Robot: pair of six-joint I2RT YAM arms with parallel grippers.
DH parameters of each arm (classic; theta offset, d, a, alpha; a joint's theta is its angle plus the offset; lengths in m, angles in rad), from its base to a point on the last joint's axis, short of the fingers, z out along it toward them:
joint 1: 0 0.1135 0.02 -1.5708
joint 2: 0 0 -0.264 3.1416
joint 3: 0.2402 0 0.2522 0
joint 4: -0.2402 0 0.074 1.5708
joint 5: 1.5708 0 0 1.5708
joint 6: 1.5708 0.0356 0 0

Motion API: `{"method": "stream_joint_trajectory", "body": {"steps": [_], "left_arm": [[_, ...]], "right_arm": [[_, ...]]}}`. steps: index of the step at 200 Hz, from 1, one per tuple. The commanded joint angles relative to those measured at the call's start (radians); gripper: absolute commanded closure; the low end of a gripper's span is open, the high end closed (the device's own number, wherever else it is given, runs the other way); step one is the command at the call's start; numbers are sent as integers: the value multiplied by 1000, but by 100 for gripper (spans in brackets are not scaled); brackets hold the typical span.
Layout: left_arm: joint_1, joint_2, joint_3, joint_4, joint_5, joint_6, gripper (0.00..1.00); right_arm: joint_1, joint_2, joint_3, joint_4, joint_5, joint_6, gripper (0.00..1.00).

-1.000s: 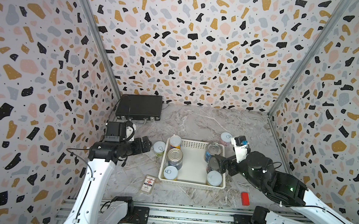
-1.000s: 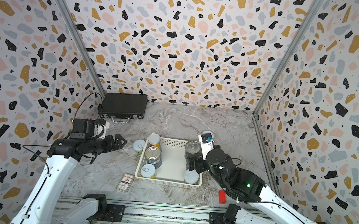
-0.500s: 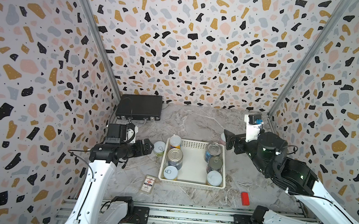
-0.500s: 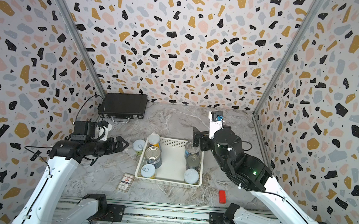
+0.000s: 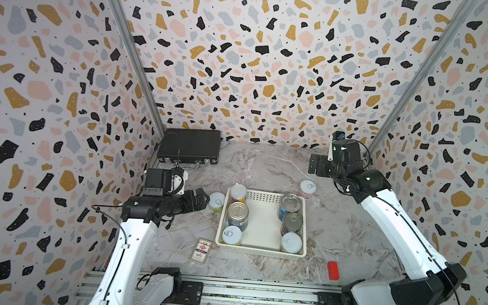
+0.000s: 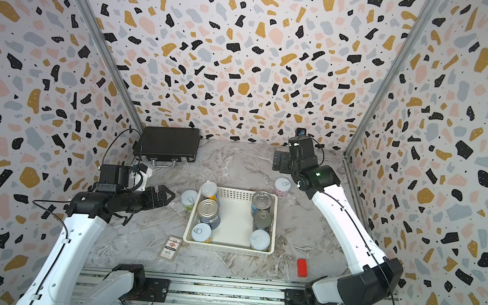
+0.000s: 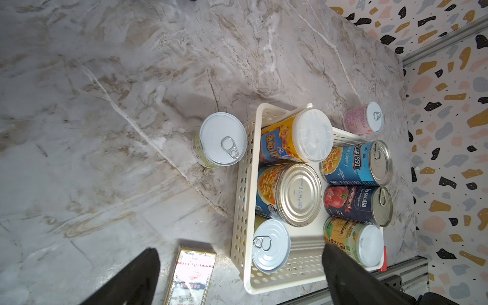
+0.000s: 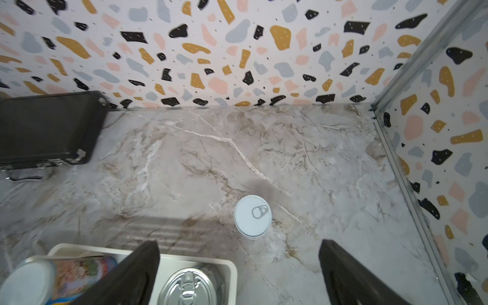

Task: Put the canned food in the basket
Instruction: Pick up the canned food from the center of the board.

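The white perforated basket (image 5: 261, 249) sits on the marble worktop (image 5: 265, 167) and holds six upright cans in two rows of three. Along its left wall, from far to near, stand the yellow-labelled can (image 5: 238, 192) with a white lid, the blue tin (image 5: 237, 215) with a bare metal top, and the pale-topped can (image 5: 232, 235). Along its right wall stand the Progresso tin (image 5: 291, 202), the dark tomato tin (image 5: 292, 224), and the green-and-orange can (image 5: 291, 242) at the near corner. Two cans stand outside the basket. The green-labelled can (image 5: 217, 200) is just beside the outside of the left wall, towards the far corner. The pink can (image 5: 307, 189) is on the worktop just past the far right corner. The left hand (image 5: 203, 201) has its fingers spread wide and holds nothing. It points at the green-labelled can from the left, its fingertips near the can; the top right view shows a small gap between them. The right hand (image 5: 317, 165) is held up off the worktop beyond the pink can, towards the back wall, with its fingers also wide apart and empty. In the right wrist view the pink can stands ahead of the two dark fingers (image 8: 137, 264), in line with the gap between them and clear of both.
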Motion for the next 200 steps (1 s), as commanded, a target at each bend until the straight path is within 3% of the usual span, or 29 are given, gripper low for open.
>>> {"method": "stream_joint_trajectory", "body": {"steps": [1, 22, 76, 200], "left_arm": [[-8, -12, -9, 21, 8, 13, 0], [-14, -8, -10, 22, 5, 12, 0], [-37, -1, -10, 20, -9, 7, 0], [-46, 1, -11, 18, -15, 6, 0]], "right_arm": [[-103, 20, 5, -35, -98, 52, 0], [-154, 99, 35, -39, -175, 34, 0], [-157, 285, 157, -123, -271, -6, 0], [-156, 596, 382, -305, -331, -49, 0]]}}
